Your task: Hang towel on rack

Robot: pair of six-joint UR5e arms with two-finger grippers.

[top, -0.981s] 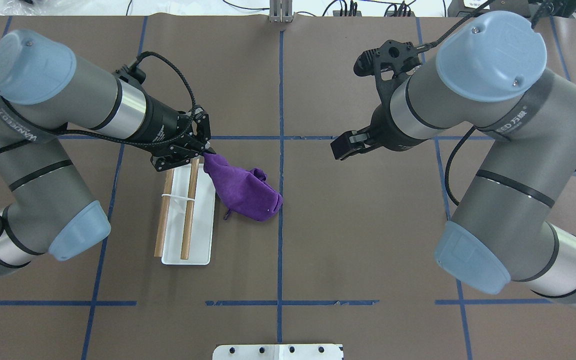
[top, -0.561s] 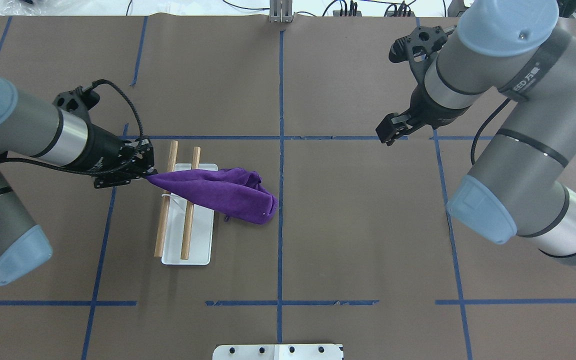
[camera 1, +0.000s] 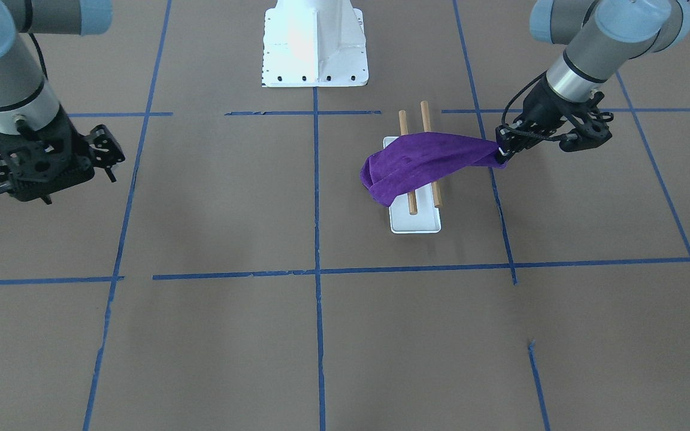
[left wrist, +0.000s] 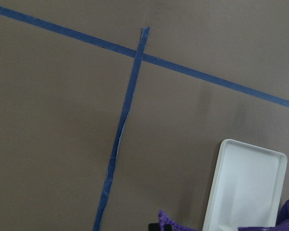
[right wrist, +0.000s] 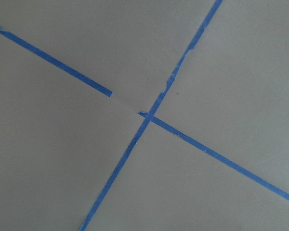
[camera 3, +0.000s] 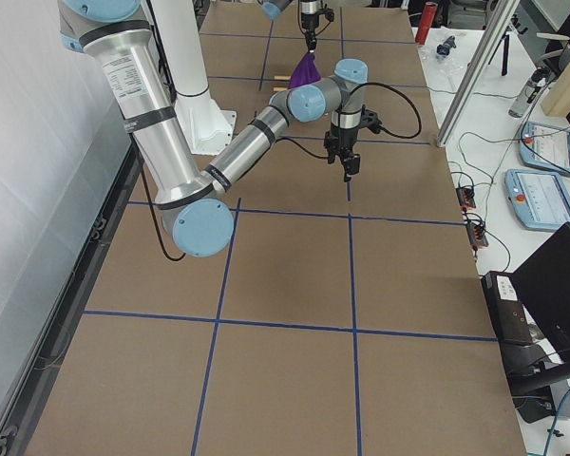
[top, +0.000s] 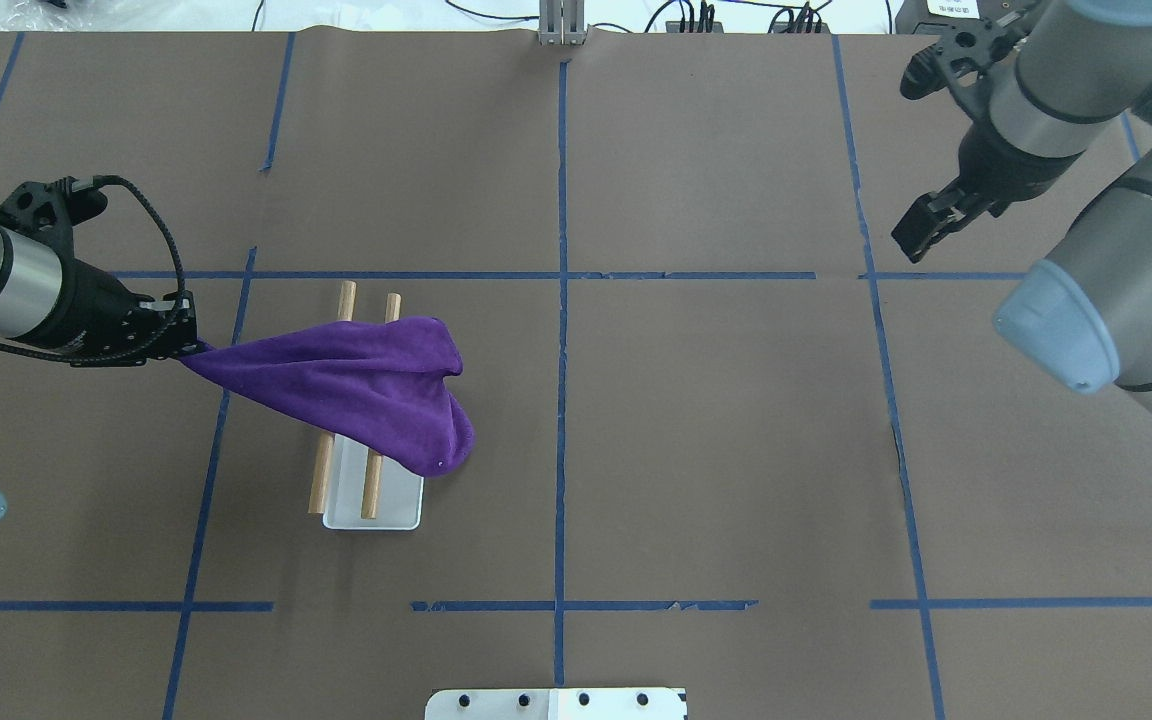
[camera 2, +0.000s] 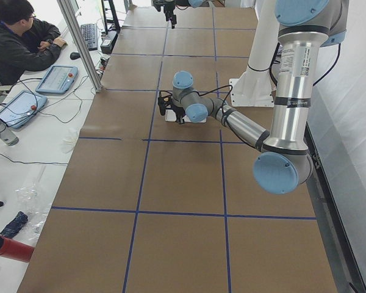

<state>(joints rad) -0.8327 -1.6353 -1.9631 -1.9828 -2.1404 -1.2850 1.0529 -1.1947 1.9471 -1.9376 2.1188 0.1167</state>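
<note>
Towel (top: 366,380) over rack (top: 376,505), corner pinched by left fingers (top: 188,343), on blue-taped brown table (top: 696,440); right fingers open, empty

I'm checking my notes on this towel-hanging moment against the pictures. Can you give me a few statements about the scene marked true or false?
1. The left claw grips a corner of the purple towel. True.
2. The towel lies across both dowels of the rack. True.
3. The right claw also holds the towel. False: it hangs far away, holding nothing.
4. The rack has tipped over. False: it stands on its white base.
</note>
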